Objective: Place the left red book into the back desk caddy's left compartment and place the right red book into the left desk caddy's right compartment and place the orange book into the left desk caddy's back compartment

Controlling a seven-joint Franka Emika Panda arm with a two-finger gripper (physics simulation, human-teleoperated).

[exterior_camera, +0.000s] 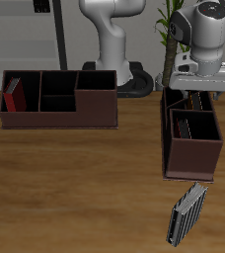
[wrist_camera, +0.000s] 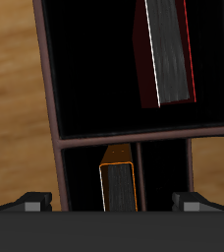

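The tool (wrist_camera: 112,202) hangs straight down over the left desk caddy (exterior_camera: 191,140).

The gripper (exterior_camera: 198,87) hangs over the left desk caddy (exterior_camera: 191,148), whose walls and dividers (wrist_camera: 134,140) hem it in. One compartment holds a red book (wrist_camera: 168,51) with dark room beside it; another holds the orange book (wrist_camera: 118,180), filling about half its width. On the worktop (exterior_camera: 85,188), a grey book (exterior_camera: 187,214) lies just before that caddy's front; the back desk caddy (exterior_camera: 57,99) stands well apart
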